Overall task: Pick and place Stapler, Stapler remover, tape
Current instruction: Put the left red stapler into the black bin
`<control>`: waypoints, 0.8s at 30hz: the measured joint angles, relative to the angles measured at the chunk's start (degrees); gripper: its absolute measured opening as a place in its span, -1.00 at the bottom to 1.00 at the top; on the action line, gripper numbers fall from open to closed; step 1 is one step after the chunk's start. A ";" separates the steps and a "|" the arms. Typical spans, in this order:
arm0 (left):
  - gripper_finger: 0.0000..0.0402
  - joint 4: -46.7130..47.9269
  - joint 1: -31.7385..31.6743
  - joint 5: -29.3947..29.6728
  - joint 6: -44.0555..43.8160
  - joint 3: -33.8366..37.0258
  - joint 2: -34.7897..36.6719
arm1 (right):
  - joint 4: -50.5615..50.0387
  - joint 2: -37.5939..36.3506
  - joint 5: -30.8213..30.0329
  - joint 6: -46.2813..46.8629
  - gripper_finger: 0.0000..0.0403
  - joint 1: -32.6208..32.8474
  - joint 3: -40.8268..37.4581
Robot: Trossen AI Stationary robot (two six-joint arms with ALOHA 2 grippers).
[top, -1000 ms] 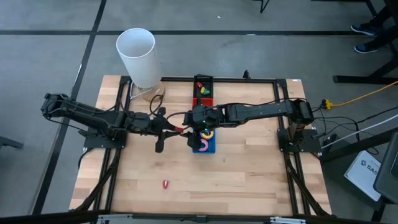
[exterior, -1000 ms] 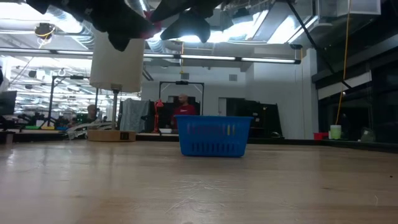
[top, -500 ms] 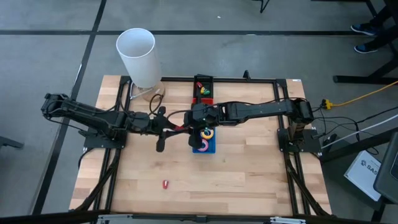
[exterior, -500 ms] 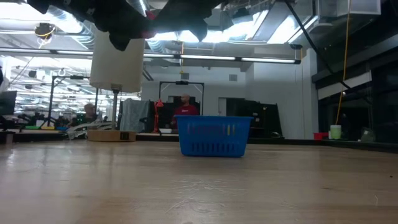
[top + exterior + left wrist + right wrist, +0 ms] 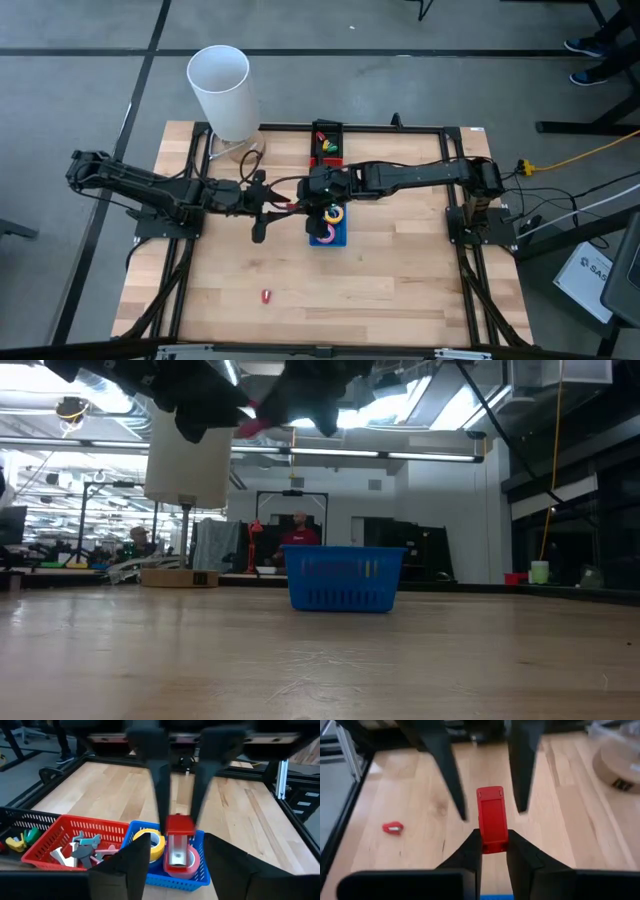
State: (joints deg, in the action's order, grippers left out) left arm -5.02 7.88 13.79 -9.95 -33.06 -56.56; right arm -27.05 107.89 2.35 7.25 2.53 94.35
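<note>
Stapler (image 5: 491, 819), red, slim, clamped in right end effector (image 5: 492, 851), left end effector (image 5: 175, 790) spread wide around it

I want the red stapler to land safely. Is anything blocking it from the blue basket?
Nothing visible. The right claw holds the stapler high above the table, near the blue basket. The left claw is open around the stapler's far end. Tape rolls lie in the basket.

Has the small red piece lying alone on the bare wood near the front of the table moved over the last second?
No. In the high view the small red piece lies at the same spot on the table, same distance from the blue basket as before.
</note>
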 joint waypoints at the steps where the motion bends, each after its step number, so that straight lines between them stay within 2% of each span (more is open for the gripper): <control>1: -0.09 0.03 -0.15 -0.04 -0.02 0.00 0.10 | -0.81 0.05 0.21 0.02 -0.71 -0.26 -0.03; 9: 0.09 1.08 -0.76 -0.03 -0.38 0.00 2.73 | -8.63 0.01 0.24 1.25 -0.71 -4.09 -0.03; 17: 0.10 4.36 -0.76 -3.64 0.03 0.00 4.23 | -11.32 0.01 0.18 1.11 -0.71 -10.60 -0.03; 24: 0.10 6.97 -0.39 -6.55 -0.67 0.00 4.23 | -12.42 0.01 -4.46 1.67 -0.71 -14.94 -0.03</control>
State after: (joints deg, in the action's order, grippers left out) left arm 1.96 7.49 7.25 -10.61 -33.06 -52.34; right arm -39.47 107.90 -2.11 8.91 -12.41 94.32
